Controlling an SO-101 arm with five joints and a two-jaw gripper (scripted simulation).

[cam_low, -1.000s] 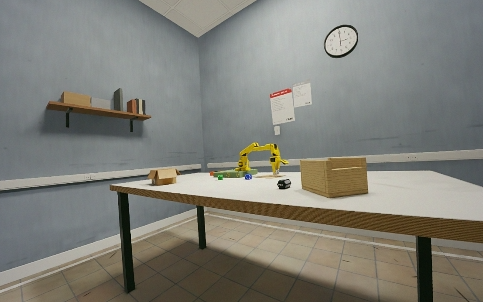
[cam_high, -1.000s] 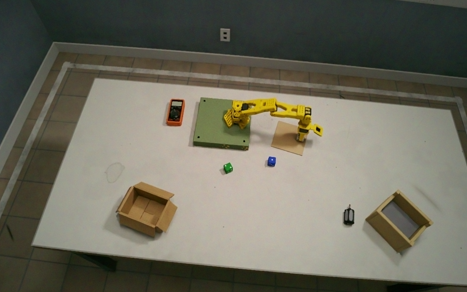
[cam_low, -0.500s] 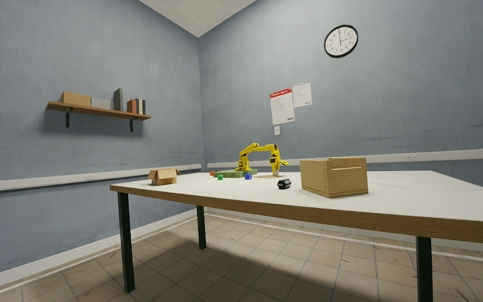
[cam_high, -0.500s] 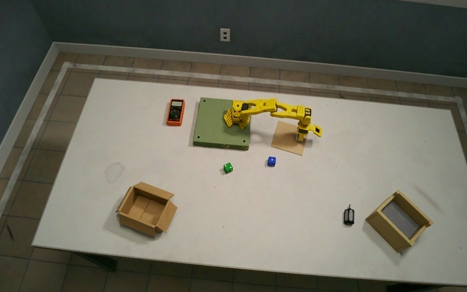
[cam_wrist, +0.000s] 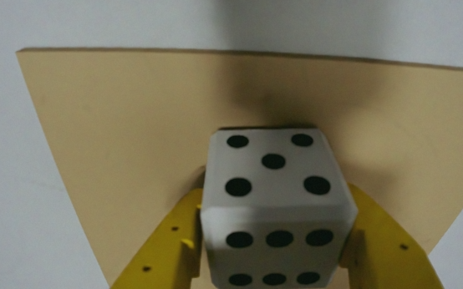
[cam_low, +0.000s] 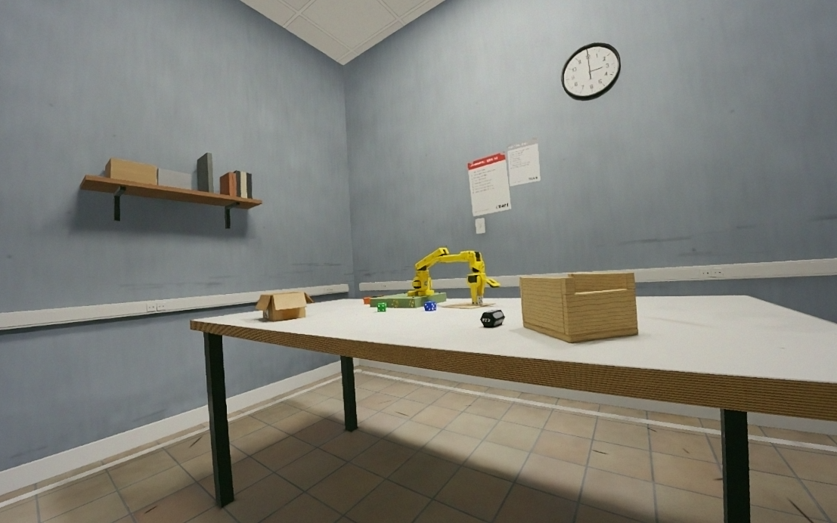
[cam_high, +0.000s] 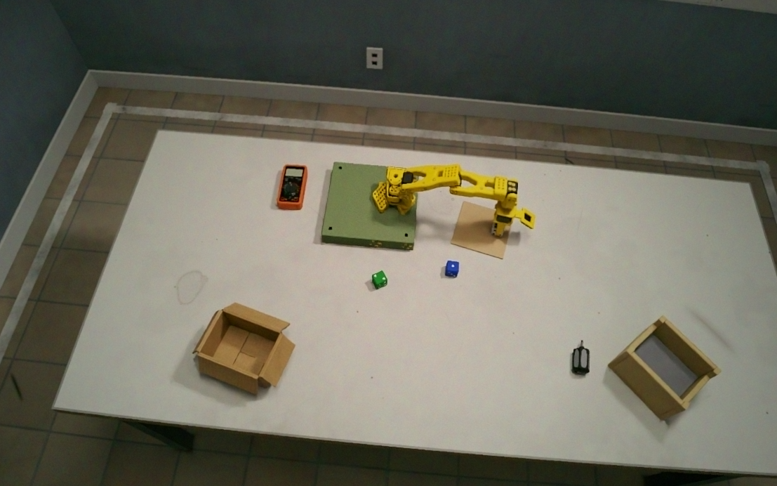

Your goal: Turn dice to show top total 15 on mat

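Observation:
My gripper (cam_high: 494,230) (cam_low: 475,301) (cam_wrist: 276,250) is shut on a white die (cam_wrist: 277,200), low over the tan mat (cam_high: 469,232) (cam_low: 457,304) (cam_wrist: 121,138). In the wrist view the die shows a five face and a six face between the yellow fingers. Whether it touches the mat I cannot tell. A green die (cam_high: 379,279) (cam_low: 382,307) and a blue die (cam_high: 451,268) (cam_low: 429,305) lie on the white table (cam_high: 500,338) in front of the mat, off it.
The arm's base stands on a green board (cam_high: 349,205) (cam_low: 401,302). An orange multimeter (cam_high: 292,186) lies left of it. An open cardboard box (cam_high: 243,347) (cam_low: 283,304), a wooden crate (cam_high: 662,366) (cam_low: 577,305) and a small black object (cam_high: 580,359) (cam_low: 491,317) stand near the front.

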